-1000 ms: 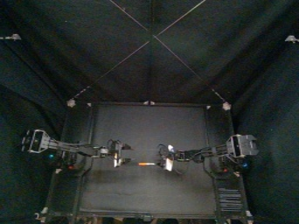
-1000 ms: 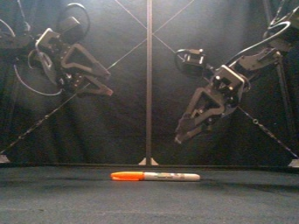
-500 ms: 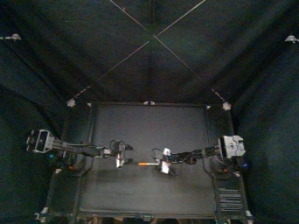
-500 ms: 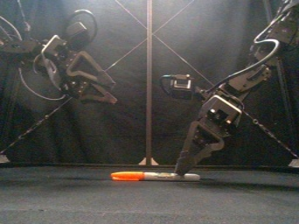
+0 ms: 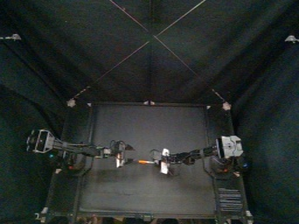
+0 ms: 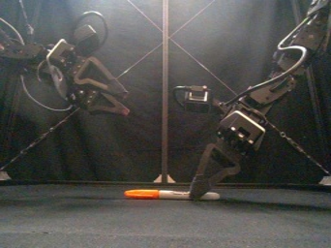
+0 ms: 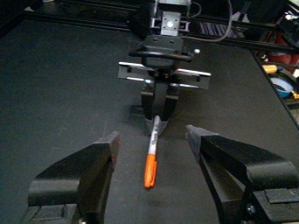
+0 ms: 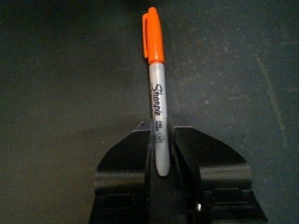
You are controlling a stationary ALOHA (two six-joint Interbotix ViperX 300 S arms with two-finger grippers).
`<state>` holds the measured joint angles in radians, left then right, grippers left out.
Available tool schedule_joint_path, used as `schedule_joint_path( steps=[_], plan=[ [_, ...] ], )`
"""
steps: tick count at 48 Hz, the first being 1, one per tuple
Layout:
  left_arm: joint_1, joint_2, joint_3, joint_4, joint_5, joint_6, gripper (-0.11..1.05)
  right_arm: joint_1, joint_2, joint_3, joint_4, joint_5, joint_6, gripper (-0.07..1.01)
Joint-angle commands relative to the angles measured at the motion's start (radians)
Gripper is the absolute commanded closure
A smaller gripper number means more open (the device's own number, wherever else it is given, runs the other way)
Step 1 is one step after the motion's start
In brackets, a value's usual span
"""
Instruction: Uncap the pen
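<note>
A pen [image 5: 146,163] lies crosswise on the black tabletop [image 5: 152,127], with its orange cap pointing toward the left arm's side. The right end effector [image 5: 163,163] is at the pen's pale end. It is too small here to tell whether it touches the pen. The left end effector [image 5: 121,158] is near the pen's cap end and apart from it. The two arms reach in toward the pen from opposite sides.

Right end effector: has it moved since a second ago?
Yes. In the front view the right end effector has dropped to the black table, astride the orange-capped grey marker pen.
</note>
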<state>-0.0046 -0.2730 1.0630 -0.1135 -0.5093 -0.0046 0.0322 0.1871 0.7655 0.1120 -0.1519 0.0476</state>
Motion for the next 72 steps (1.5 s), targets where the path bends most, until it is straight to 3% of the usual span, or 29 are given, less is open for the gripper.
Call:
schedule_joint_path(
  steps=[1, 7, 9, 18, 28, 35, 58, 72],
  plan=[
    [0.003, -0.003, -0.035, 0.000, -0.002, 0.0031, -0.01, 0.015, -0.044, -0.015, -0.003, 0.017, -0.005, 0.46],
    [0.003, -0.003, -0.063, 0.002, 0.029, 0.0046, -0.01, 0.003, -0.097, -0.041, -0.035, 0.037, -0.002, 0.46],
    [0.005, -0.003, -0.075, 0.003, 0.055, 0.0077, -0.01, -0.008, -0.120, -0.054, -0.051, 0.052, 0.000, 0.46],
    [0.003, 0.000, -0.115, 0.005, 0.196, 0.0061, -0.01, -0.046, -0.178, -0.089, -0.092, 0.124, 0.005, 0.46],
    [0.002, 0.006, -0.138, 0.003, 0.281, 0.0031, -0.01, -0.075, -0.222, -0.098, -0.133, 0.160, 0.008, 0.46],
    [0.000, 0.037, -0.141, -0.005, 0.285, 0.0015, -0.01, -0.087, -0.249, -0.100, -0.144, 0.160, 0.006, 0.46],
    [0.018, 0.140, -0.193, 0.000, 0.285, 0.0077, 0.03, -0.087, -0.259, -0.101, -0.147, 0.160, 0.008, 0.46],
    [0.023, 0.146, -0.192, 0.014, 0.285, 0.0077, 0.26, -0.087, -0.259, -0.101, -0.147, 0.156, 0.009, 0.46]
  ],
)
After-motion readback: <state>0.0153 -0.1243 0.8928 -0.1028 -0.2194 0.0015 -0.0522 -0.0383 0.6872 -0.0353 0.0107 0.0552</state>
